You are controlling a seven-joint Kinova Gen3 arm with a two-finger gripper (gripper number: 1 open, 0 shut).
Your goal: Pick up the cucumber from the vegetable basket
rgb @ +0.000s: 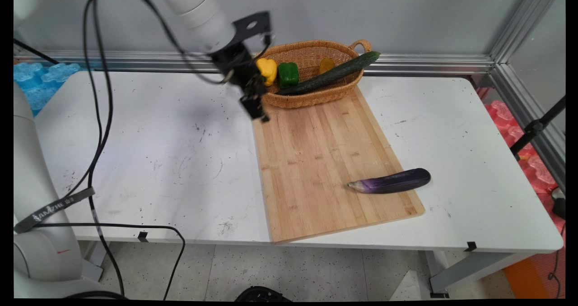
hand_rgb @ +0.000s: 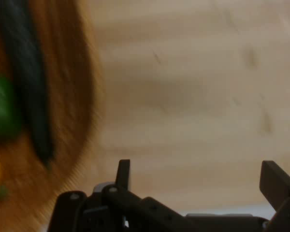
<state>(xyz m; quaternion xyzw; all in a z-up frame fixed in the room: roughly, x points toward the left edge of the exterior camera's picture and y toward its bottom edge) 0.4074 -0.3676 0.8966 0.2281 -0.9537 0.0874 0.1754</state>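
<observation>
1. Gripper hangs above the far left corner of the wooden cutting board, just beside the wicker basket; fingers spread wide, nothing between them.
2. Hand view: the two fingertips stand well apart over bare board, basket rim at the left.
3. Basket holds a yellow pepper, a green pepper, an orange item and a long cucumber overhanging the rim.
4. Purple eggplant lies across the board's near right edge, well apart from the gripper.
5. Board and basket rest on the white table.
</observation>
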